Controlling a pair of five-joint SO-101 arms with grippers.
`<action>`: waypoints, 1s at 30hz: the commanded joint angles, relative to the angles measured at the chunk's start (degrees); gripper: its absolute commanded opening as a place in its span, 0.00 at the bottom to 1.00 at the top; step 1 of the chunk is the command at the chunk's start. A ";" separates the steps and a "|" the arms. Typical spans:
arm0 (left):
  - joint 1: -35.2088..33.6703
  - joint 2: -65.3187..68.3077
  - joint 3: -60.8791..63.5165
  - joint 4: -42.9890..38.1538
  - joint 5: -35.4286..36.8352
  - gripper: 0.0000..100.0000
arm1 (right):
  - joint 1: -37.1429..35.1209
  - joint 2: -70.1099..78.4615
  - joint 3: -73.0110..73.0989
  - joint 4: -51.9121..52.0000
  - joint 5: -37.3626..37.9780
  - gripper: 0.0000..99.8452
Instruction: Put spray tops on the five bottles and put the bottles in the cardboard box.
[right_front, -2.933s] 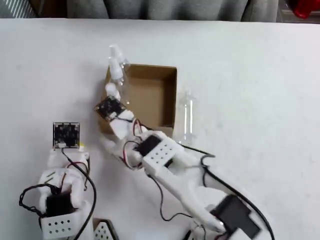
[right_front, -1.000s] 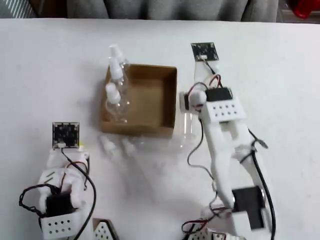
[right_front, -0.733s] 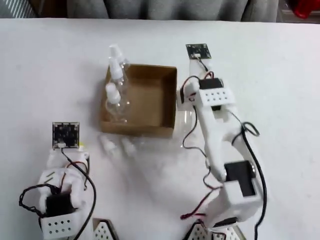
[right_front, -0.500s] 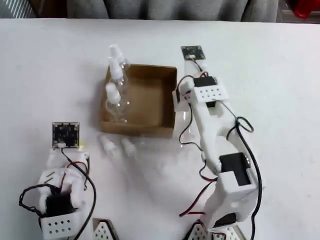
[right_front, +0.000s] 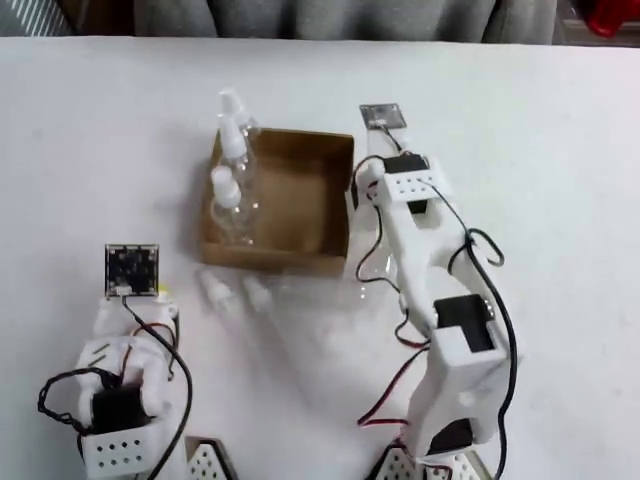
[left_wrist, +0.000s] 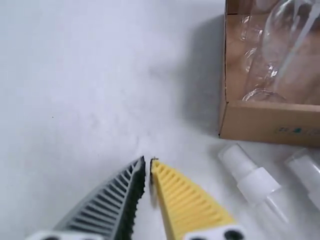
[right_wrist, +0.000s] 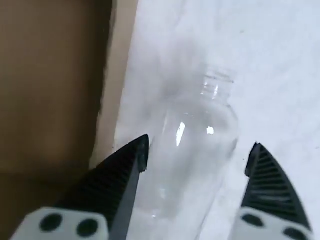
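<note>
The cardboard box holds three clear bottles with spray tops along its left wall; they also show in the left wrist view. A clear bottle without a top lies on the table just right of the box. My right gripper is open above it, one finger on each side of its body. In the high view the right arm covers most of that bottle. Two loose spray tops lie in front of the box. My left gripper is shut and empty, near those spray tops.
The left arm sits at the table's near left corner. The white table is open to the right and behind the box. A curtain runs along the far edge.
The right arm swung from the box's left side, where it left a bottle, to the right of the box, then drew in over the lying bottle. The left arm stayed still.
</note>
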 joint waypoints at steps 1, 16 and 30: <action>-0.48 -1.10 -0.26 -1.93 -0.44 0.02 | 0.57 1.10 -3.96 0.84 0.44 0.28; -0.40 -1.10 -0.26 -1.85 -0.44 0.02 | 13.67 -6.64 -11.43 15.87 16.35 0.03; -0.40 -1.10 -0.26 -1.85 -0.44 0.02 | 31.08 -14.29 -10.81 28.97 30.95 0.03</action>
